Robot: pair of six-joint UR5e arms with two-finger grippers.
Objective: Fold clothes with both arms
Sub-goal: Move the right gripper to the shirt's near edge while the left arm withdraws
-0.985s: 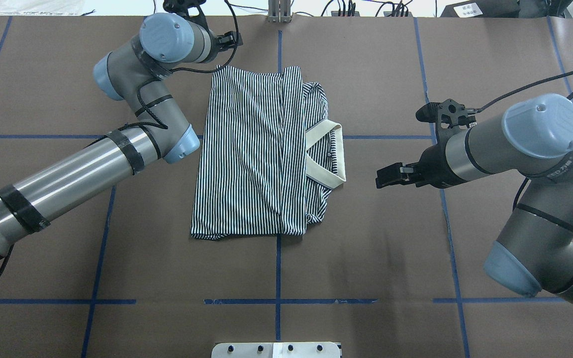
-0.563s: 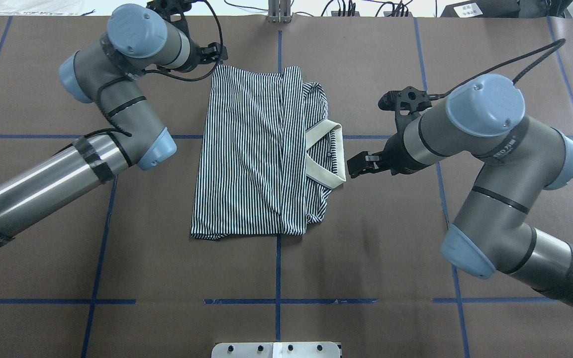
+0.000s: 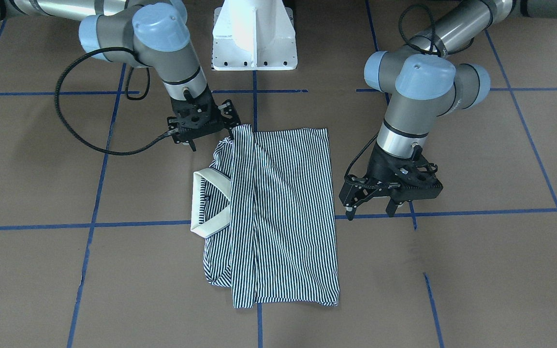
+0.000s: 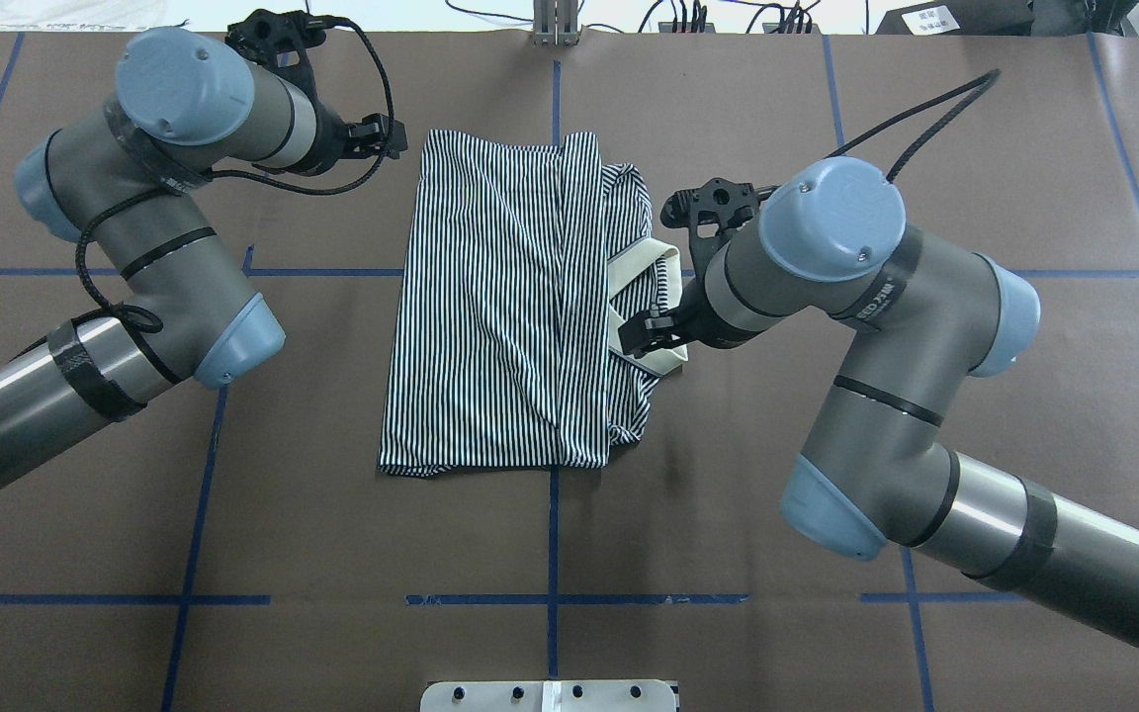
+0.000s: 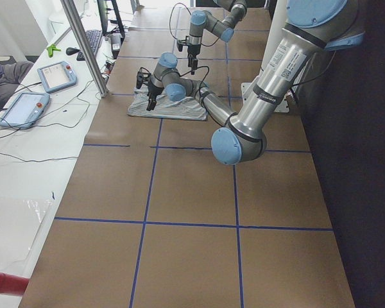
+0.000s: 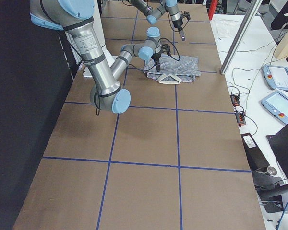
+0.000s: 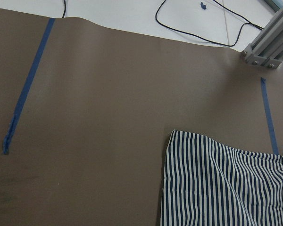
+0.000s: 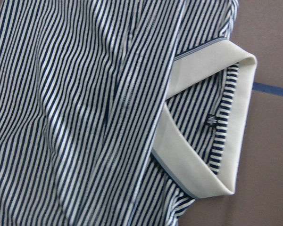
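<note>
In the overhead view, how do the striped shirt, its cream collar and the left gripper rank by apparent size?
1. striped shirt
2. left gripper, nearer the camera
3. cream collar.

right gripper point(image 4: 632, 339) now over the collar point(image 4: 641, 263) (left gripper point(image 4: 390, 136) farther from shirt point(image 4: 490, 297))

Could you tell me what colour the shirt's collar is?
Plain cream; the collar shows best in the right wrist view.

A: Shirt point(image 4: 490, 316) pattern?
B: Narrow navy-and-white stripes. Collar point(image 3: 196, 203): plain cream.
A: Table point(image 4: 728, 494) surface?
B: Uniform brown, marked with a grid of blue lines point(image 4: 552, 534).
</note>
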